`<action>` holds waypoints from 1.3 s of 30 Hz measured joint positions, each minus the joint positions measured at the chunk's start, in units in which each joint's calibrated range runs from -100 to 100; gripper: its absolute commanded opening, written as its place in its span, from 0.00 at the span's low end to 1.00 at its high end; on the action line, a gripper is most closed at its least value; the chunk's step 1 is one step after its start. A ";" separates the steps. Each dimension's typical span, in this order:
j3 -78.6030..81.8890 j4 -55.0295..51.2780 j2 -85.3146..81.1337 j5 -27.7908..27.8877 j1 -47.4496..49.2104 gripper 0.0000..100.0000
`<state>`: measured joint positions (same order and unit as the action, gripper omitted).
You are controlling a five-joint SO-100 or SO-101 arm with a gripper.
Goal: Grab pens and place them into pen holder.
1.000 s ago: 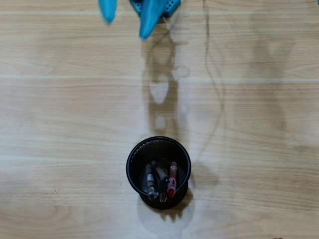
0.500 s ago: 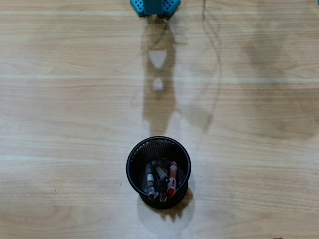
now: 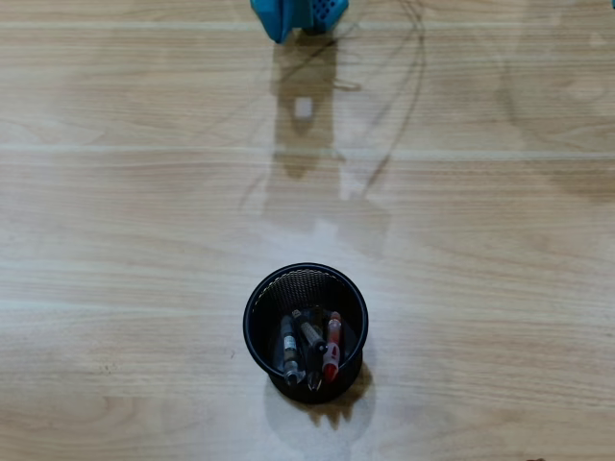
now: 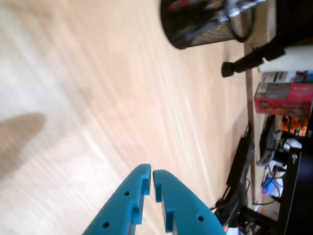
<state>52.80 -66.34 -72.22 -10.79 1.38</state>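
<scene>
A: Starting from the left of the overhead view, what is there?
B: Bare pale wooden worktop [image 3: 115, 240]. Toward the middle, near the bottom edge, stands the pen holder [image 3: 258, 331], a round black mesh cup.
A: And the pens?
B: All inside it, leaning toward the lower wall. From left to right: a grey-clear pen [image 3: 287, 348], dark pens [image 3: 311, 338] whose number I cannot tell, and the red pen [image 3: 332, 348].
A: Where is the arm?
B: Only a teal part of it [image 3: 293, 14] shows at the top edge, well apart from the holder, with its shadow on the wood below it.
A: What about the fingers?
B: In the wrist view the fingers [image 4: 148, 179] come up from the bottom edge, teal, tips nearly meeting with just a thin slit between them and nothing in it. They hang over bare wood.
A: Further right in that view?
B: The holder [image 4: 195, 32] lies at the top edge, blurred. Past the worktop's edge are a red box [image 4: 281, 98] and cables [image 4: 274, 147].
</scene>
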 measured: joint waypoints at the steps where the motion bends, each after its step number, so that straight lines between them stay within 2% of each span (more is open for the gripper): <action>1: 2.13 0.00 -1.44 0.78 0.10 0.02; 9: 21.12 0.00 -11.55 5.57 0.38 0.03; 19: 40.20 0.00 -22.26 7.75 0.38 0.02; 39: 43.39 1.29 -26.76 8.01 0.48 0.02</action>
<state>96.18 -65.04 -98.98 -2.78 1.86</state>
